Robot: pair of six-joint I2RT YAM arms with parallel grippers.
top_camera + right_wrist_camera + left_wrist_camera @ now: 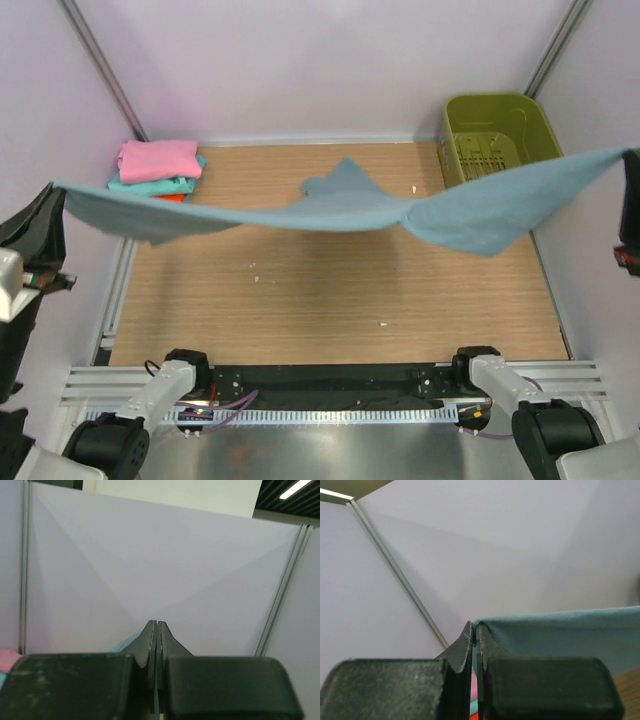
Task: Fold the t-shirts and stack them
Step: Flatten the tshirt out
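1. Holding the slate blue-grey t-shirt (pixel 330 212) in the air between both arms, you are at the spreading step. It spans the top view from the far left edge to the far right edge and sags in the middle above the table (pixel 330 310).
2. Your left gripper (pixel 52 197) sits at the far left of the top view. Its wrist view shows the fingers pressed together with the shirt's hem nipped between them.
3. Your right gripper (pixel 628 160) sits at the far right edge. Its fingers are closed to a hairline, with only a sliver of blue cloth showing beside them. The top view shows the shirt running straight into that grip, so I judge it is clamped on that end.
4. A flap near the centre points toward the back wall. I cannot tell whether it touches the wood.
5. The folded pile lies at the upper left of the table, with the pink shirt (pixel 157 158) on top, the teal shirt (pixel 150 185) under it and the orange shirt (pixel 172 198) lowest. The green basket (pixel 500 135) stands at the upper right.
6. The next move likely calls for lowering both ends together, keeping the cloth taut, so the shirt lands flat on the bare wood in the centre.
7. Watch the right end: it hangs in front of the basket and could drape over its rim if you come down too far back.
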